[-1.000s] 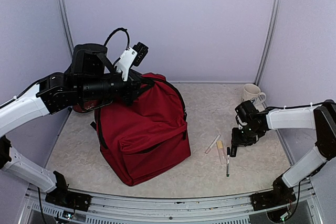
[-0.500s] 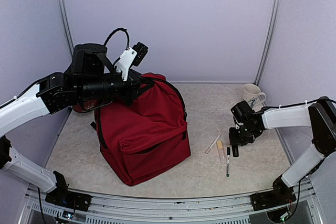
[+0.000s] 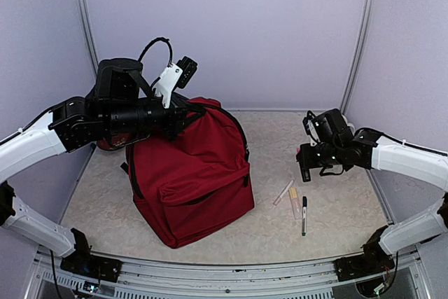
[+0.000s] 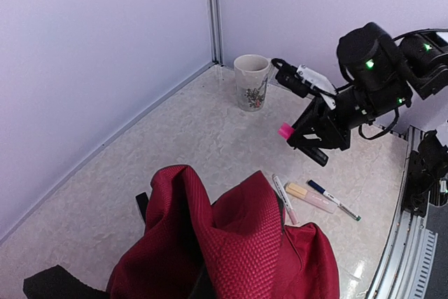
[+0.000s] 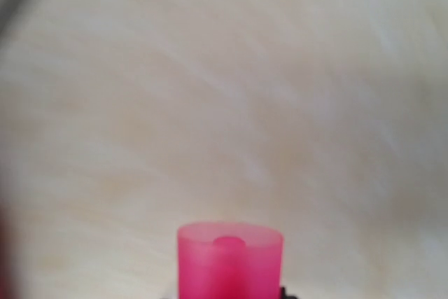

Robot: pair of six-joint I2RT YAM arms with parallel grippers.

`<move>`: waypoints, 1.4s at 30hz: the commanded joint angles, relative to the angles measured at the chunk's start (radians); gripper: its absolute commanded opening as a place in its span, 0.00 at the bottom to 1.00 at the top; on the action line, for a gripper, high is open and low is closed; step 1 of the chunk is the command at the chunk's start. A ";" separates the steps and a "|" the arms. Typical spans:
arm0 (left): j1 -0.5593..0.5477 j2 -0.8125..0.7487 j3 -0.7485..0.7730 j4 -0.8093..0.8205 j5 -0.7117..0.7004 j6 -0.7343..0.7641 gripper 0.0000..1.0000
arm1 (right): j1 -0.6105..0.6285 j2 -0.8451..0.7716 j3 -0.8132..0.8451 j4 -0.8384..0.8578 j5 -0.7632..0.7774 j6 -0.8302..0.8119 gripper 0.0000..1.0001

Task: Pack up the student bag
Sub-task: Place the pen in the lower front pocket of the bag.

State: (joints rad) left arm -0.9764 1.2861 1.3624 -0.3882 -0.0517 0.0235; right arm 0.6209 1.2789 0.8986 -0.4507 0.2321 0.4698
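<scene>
my left jaws: clenched on student bag [image 3: 192,173] top, 9 o'clock, to hold its mouth open. my right jaws: grasping pink-capped marker [image 5: 229,257], 3 o'clock, aloft for loading.

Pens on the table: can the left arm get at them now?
Probably not. The left end effector sits at the top of the student bag, whose bulk stands between it and the pens. The right end effector, holding a pink-capped marker, hovers near them.
</scene>
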 commanded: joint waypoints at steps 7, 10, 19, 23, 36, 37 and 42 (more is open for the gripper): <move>0.012 -0.013 -0.017 0.058 0.012 0.003 0.00 | 0.404 -0.092 0.030 0.477 -0.297 -0.350 0.00; 0.015 -0.014 -0.018 0.060 0.014 0.004 0.00 | 0.494 -0.080 0.022 0.618 -0.444 -0.406 0.00; 0.022 -0.021 -0.029 0.073 0.040 0.007 0.00 | 0.609 0.062 0.024 0.858 -0.634 -0.665 0.00; 0.024 -0.025 -0.039 0.084 0.053 0.012 0.00 | 0.611 0.121 0.054 0.819 -0.673 -0.843 0.00; 0.024 -0.008 -0.044 0.089 0.087 0.021 0.00 | 0.586 0.172 0.122 0.688 -0.592 -1.350 0.00; 0.024 -0.007 -0.044 0.090 0.087 0.022 0.00 | 0.576 0.176 0.128 0.681 -0.596 -1.358 0.00; 0.024 -0.005 -0.045 0.090 0.090 0.024 0.00 | 0.532 0.187 0.129 0.687 -0.644 -1.373 0.00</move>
State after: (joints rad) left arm -0.9550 1.2831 1.3285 -0.3363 0.0109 0.0334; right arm 1.1870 1.4502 1.0054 0.2520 -0.3855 -0.8463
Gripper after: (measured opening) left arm 0.037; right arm 0.257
